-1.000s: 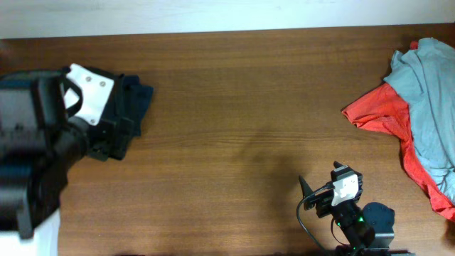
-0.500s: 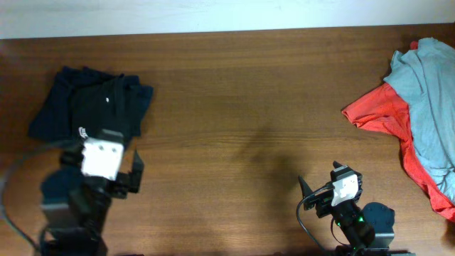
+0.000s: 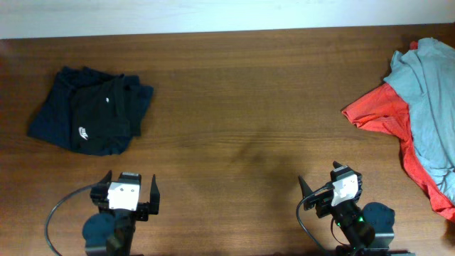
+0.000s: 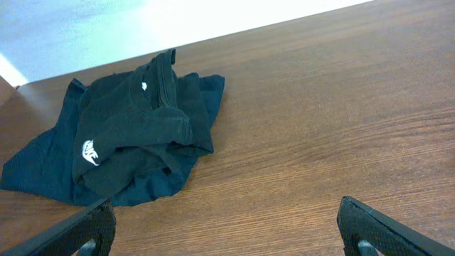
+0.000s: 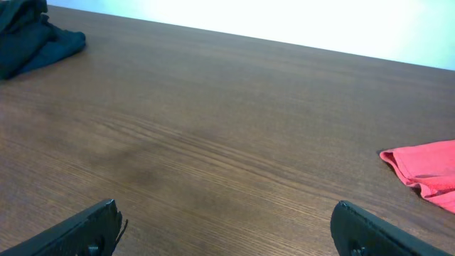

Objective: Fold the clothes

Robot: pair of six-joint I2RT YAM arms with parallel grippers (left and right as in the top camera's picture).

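Observation:
A folded dark navy garment (image 3: 92,110) with a small white logo lies at the table's far left; it also shows in the left wrist view (image 4: 128,135). A red garment (image 3: 387,114) and a grey-blue garment (image 3: 430,85) lie in a loose pile at the right edge; a red corner shows in the right wrist view (image 5: 423,167). My left gripper (image 3: 129,193) is open and empty near the front edge, below the navy garment. My right gripper (image 3: 328,190) is open and empty near the front edge, left of the pile.
The wooden table (image 3: 242,107) runs to a pale wall along its far edge. A black cable (image 3: 60,210) loops by the left arm's base.
My left arm has pulled back from over the navy garment to the front edge, leaving the garment folded on the table. The right arm has not moved.

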